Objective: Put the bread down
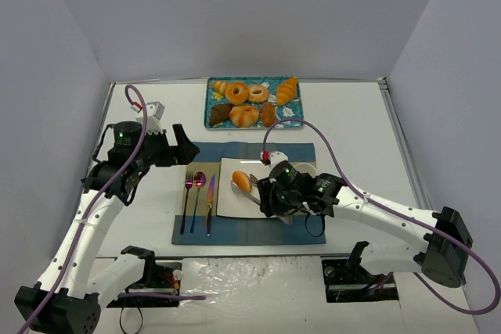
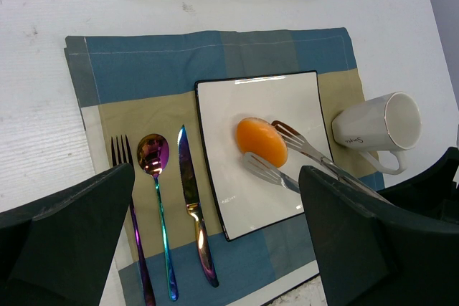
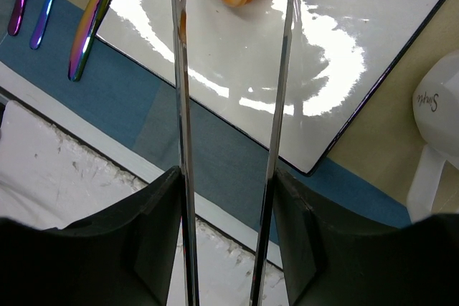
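Golden bread (image 2: 262, 141) on plate (image 2: 237, 202) between tongs (image 2: 308, 150), right tool (image 3: 228, 184) clamping them, left tool (image 2: 216, 173) apart

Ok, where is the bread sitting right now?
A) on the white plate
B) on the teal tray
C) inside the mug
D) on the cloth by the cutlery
A: the bread lies on the white plate, between the tips of the tongs.

The mug (image 2: 373, 128) bears cursive script, not legible.
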